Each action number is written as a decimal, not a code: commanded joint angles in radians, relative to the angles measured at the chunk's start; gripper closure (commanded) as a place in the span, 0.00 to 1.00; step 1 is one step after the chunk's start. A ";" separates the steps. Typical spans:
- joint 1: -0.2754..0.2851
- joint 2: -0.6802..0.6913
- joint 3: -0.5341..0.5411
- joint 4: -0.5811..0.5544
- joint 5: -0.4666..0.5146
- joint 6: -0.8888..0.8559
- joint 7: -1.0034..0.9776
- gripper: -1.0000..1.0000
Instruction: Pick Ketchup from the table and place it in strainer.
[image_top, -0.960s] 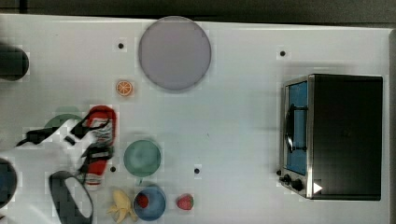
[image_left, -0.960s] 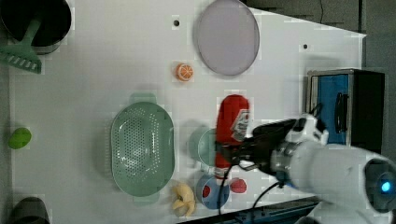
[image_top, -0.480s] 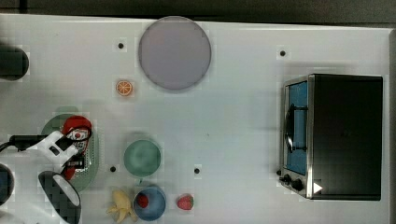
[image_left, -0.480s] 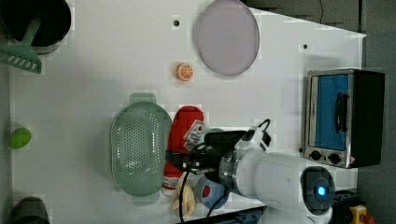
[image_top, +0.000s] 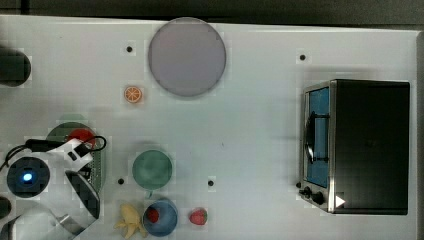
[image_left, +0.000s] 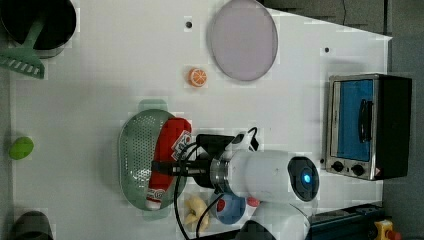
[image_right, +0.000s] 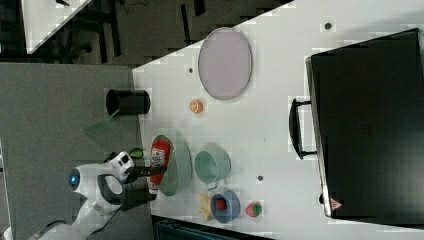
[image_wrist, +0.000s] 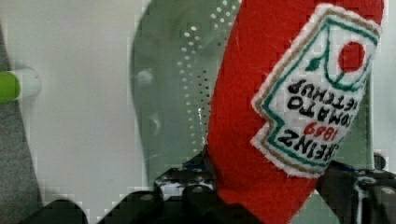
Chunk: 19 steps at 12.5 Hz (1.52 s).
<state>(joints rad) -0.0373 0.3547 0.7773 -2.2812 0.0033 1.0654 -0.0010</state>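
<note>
The ketchup (image_left: 169, 150), a red bottle with a white label, lies lengthwise over the pale mint-green strainer (image_left: 134, 160), cap end towards the left view's bottom. My gripper (image_left: 161, 168) is shut on the bottle's lower half. In the wrist view the ketchup (image_wrist: 261, 116) sits between dark fingers (image_wrist: 182, 186), with the strainer's perforated wall (image_wrist: 177, 84) behind it. In the top view my arm covers most of the strainer (image_top: 100, 165), and a red part of the ketchup (image_top: 80, 135) shows. The right view has the ketchup (image_right: 159, 155) at the strainer's (image_right: 181, 165) rim. Whether the bottle touches the strainer's bottom I cannot tell.
A dark-green bowl (image_top: 152, 170) stands just to the top view's right of the strainer. Below it are a banana (image_top: 130, 220), a blue bowl (image_top: 167, 222) holding a strawberry, and a loose strawberry (image_top: 198, 216). An orange slice (image_top: 133, 94), a grey plate (image_top: 187, 56) and a toaster oven (image_top: 360, 145) lie farther off.
My gripper has carried the ketchup towards the top view's left, from beside the dark-green bowl to over the strainer. Nothing else moved.
</note>
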 joint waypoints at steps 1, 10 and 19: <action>-0.006 0.043 -0.002 0.012 -0.034 0.067 0.062 0.16; -0.109 -0.252 -0.011 0.127 -0.045 -0.316 0.134 0.00; -0.204 -0.473 -0.365 0.350 0.079 -0.816 -0.007 0.00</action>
<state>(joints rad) -0.1840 -0.1177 0.4575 -1.9395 0.0707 0.2847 0.0571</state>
